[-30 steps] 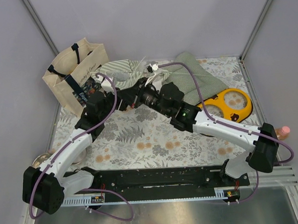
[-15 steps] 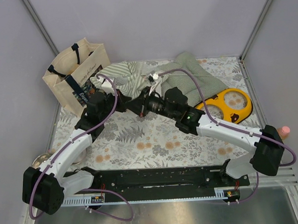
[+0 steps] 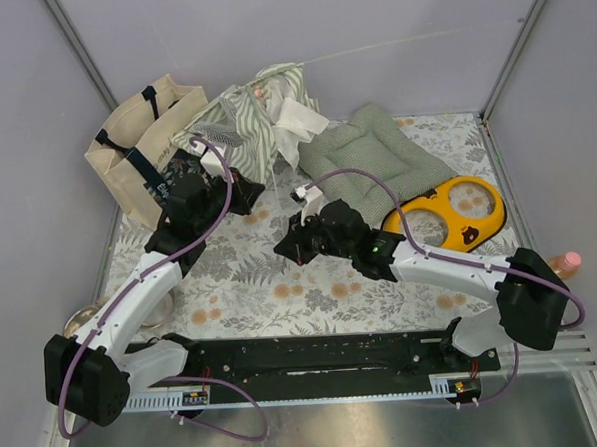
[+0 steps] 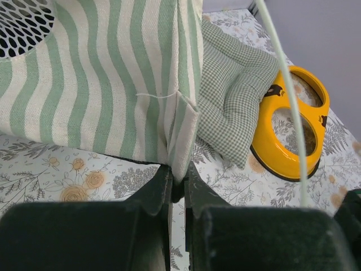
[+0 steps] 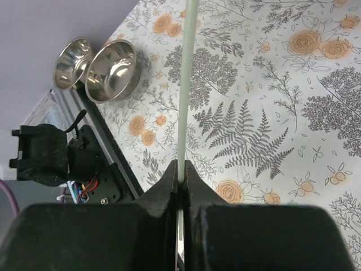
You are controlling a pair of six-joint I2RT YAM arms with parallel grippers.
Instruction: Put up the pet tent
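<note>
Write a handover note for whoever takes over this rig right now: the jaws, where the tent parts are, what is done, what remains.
Left gripper: jaws shut on a lower hem of the pet tent.
Right gripper: jaws shut on the thin pole.
Tent stands partly raised at the back, between tote bag and cushion.
Done: fabric raised, top crumpled.
Left: probably seat the pole, square the tent.

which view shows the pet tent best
Top external: the whole pet tent shows, beside the tote bag. Left wrist shows a striped wall, its corner pinched in the left gripper. Right wrist shows just a thin pole in the right gripper.
</note>
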